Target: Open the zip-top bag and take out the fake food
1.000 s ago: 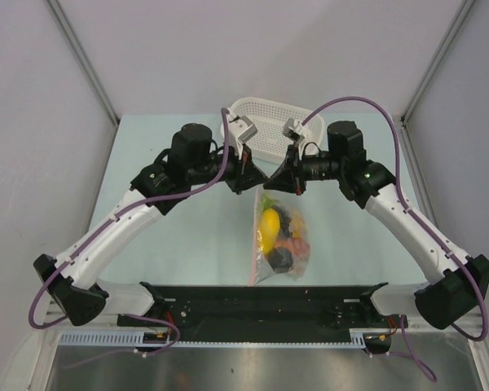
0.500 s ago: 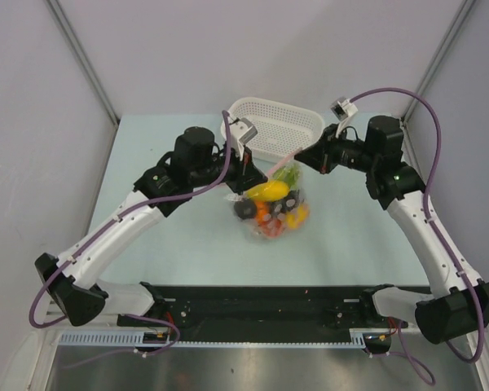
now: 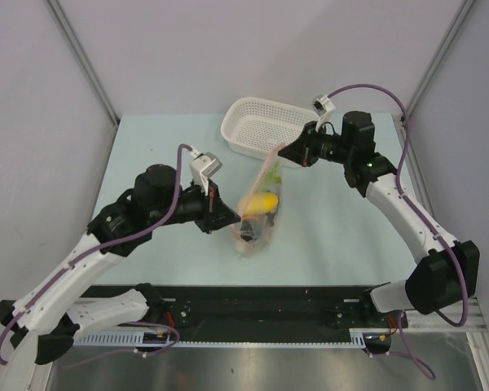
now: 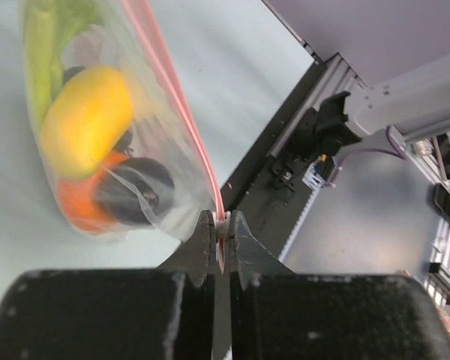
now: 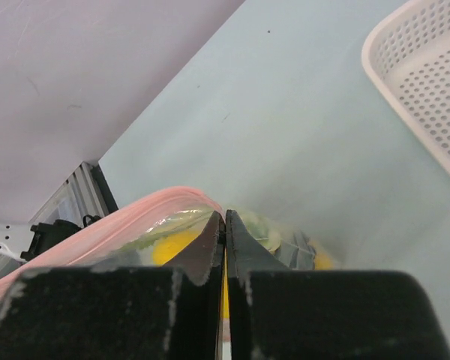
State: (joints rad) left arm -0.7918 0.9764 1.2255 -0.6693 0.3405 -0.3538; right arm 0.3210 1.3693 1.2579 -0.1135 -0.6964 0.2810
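Note:
The clear zip-top bag (image 3: 258, 221) hangs stretched between my two grippers above the table. Its pink zip strip (image 3: 266, 168) runs diagonally from one gripper to the other. My left gripper (image 3: 227, 221) is shut on the strip's near end, where a small white piece sits between its jaws (image 4: 223, 226). My right gripper (image 3: 281, 154) is shut on the strip's far end (image 5: 225, 220). The fake food is inside the bag: a yellow lemon (image 4: 86, 129), an orange (image 4: 76, 205), a dark round fruit (image 4: 137, 190) and a green stalk (image 4: 43, 45).
A white perforated basket (image 3: 269, 124) stands at the back of the table, just behind my right gripper; its rim shows in the right wrist view (image 5: 427, 82). The black rail (image 3: 261, 308) runs along the near edge.
The left arm has drawn back toward the near left and the right gripper has moved toward the back. The bag has turned from a bunched hang to a diagonal stretch between them.

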